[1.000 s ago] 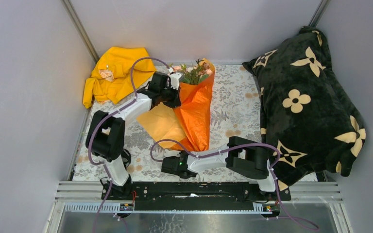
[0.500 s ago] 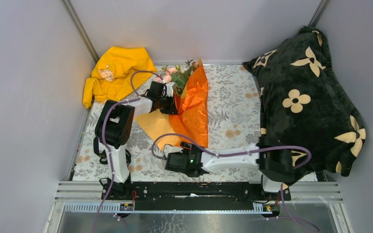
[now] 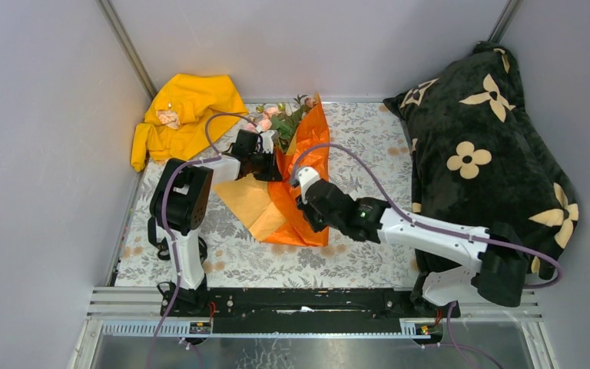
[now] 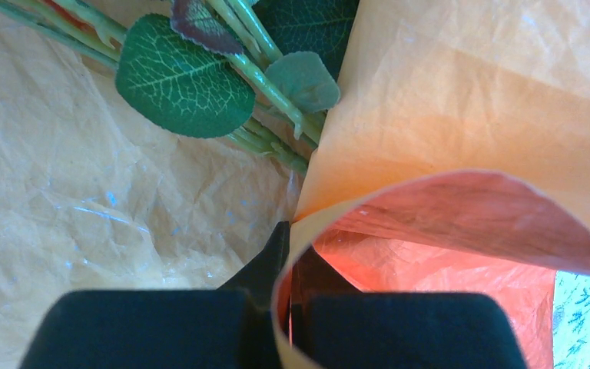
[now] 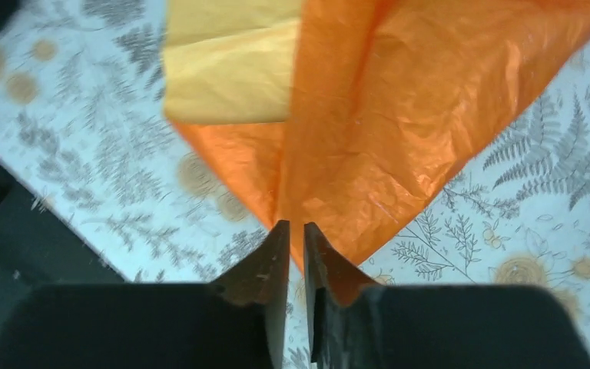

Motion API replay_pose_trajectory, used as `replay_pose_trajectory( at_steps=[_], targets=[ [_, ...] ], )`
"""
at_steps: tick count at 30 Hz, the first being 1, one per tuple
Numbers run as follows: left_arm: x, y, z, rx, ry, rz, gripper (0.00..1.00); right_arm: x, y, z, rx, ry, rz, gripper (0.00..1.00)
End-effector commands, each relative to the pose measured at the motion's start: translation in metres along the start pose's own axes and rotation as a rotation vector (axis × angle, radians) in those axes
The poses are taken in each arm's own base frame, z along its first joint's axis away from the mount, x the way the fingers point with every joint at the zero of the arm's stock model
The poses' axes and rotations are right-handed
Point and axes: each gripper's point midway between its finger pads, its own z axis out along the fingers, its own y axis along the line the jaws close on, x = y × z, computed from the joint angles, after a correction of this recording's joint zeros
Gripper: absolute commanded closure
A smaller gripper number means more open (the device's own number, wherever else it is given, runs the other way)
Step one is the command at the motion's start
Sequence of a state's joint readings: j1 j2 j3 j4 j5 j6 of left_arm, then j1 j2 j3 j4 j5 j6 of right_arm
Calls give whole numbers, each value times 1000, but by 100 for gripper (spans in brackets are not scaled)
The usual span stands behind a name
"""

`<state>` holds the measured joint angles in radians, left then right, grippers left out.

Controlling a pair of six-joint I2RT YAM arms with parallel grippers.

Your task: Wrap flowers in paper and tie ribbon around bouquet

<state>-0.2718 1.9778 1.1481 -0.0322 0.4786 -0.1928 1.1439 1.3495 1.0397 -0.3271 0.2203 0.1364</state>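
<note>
The bouquet lies at the back of the table, with pink flowers (image 3: 280, 117) and green leaves (image 4: 180, 77) at the top of the orange paper (image 3: 313, 165). My left gripper (image 3: 267, 157) is shut on a curled edge of the paper (image 4: 469, 92), its tips (image 4: 290, 231) just below the stems. The right gripper (image 3: 305, 183) hovers over the paper's middle fold. In the right wrist view it (image 5: 296, 227) shows only a thin slit with tablecloth visible through it, above the paper's (image 5: 399, 115) lower corner. The ribbon is out of view.
A yellow cloth (image 3: 184, 115) is heaped in the back left corner. A large black pillow (image 3: 484, 161) with cream flower shapes fills the right side. The floral tablecloth (image 3: 369, 177) covers the table, and grey walls close it in on three sides.
My right arm has swung from the near edge below the paper's tip up onto the paper's middle. Its jaws opened, then narrowed. The left gripper lowered the paper edge, then stayed.
</note>
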Motion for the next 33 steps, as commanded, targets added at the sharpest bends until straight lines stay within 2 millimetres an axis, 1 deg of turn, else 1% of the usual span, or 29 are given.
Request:
replay_pose_trajectory(
  at_steps=[1, 4, 7, 9, 11, 14, 15, 17, 19, 20, 21, 23, 24, 25, 27, 29, 30, 32, 33],
  targets=[
    [16, 14, 2, -33, 37, -29, 100, 15, -3, 35, -68, 16, 244, 87],
    [15, 15, 1, -33, 34, -32, 100, 47, -8, 59, -34, 127, 268, 96],
    [13, 18, -2, -32, 34, -44, 100, 86, -14, 77, -9, 215, 314, 100],
    [6, 22, -6, -37, 27, -53, 100, 103, -14, 82, -3, 255, 345, 100],
    [-4, 26, -14, -45, 11, -64, 100, 110, -12, 80, -7, 276, 368, 100],
    [-15, 27, -23, -36, -14, -67, 100, 109, -15, 70, 6, 271, 386, 100],
    [-15, 24, -24, -27, -14, -67, 100, 105, -15, 65, 4, 264, 385, 100],
    [-12, 18, -26, 3, -6, -68, 100, 92, -19, 55, 1, 233, 390, 95],
    [-7, 16, -25, 24, 7, -75, 100, 76, -30, 46, 5, 175, 425, 83],
    [-4, 15, -24, 28, 17, -90, 95, 69, -37, 42, 5, 144, 451, 74],
    [-2, 15, -23, 33, 25, -94, 94, 63, -47, 40, 10, 110, 485, 65],
    [3, 15, -21, 44, 42, -103, 93, 61, -60, 45, -2, 86, 543, 43],
    [6, 14, -20, 50, 50, -107, 93, 62, -66, 49, -10, 85, 568, 35],
    [6, 14, -20, 54, 50, -107, 93, 64, -70, 55, -16, 95, 593, 30],
    [6, 15, -20, 51, 52, -109, 93, 64, -79, 67, -33, 111, 641, 26],
    [7, 17, -20, 50, 53, -114, 93, 68, -90, 78, -30, 124, 692, 26],
    [8, 17, -20, 52, 55, -115, 92, 63, -95, 85, -40, 101, 716, 27],
    [7, 18, -21, 54, 53, -114, 92, 64, -99, 98, -69, 104, 742, 29],
    [7, 18, -21, 54, 54, -115, 92, 67, -98, 104, -86, 122, 752, 34]
  ],
)
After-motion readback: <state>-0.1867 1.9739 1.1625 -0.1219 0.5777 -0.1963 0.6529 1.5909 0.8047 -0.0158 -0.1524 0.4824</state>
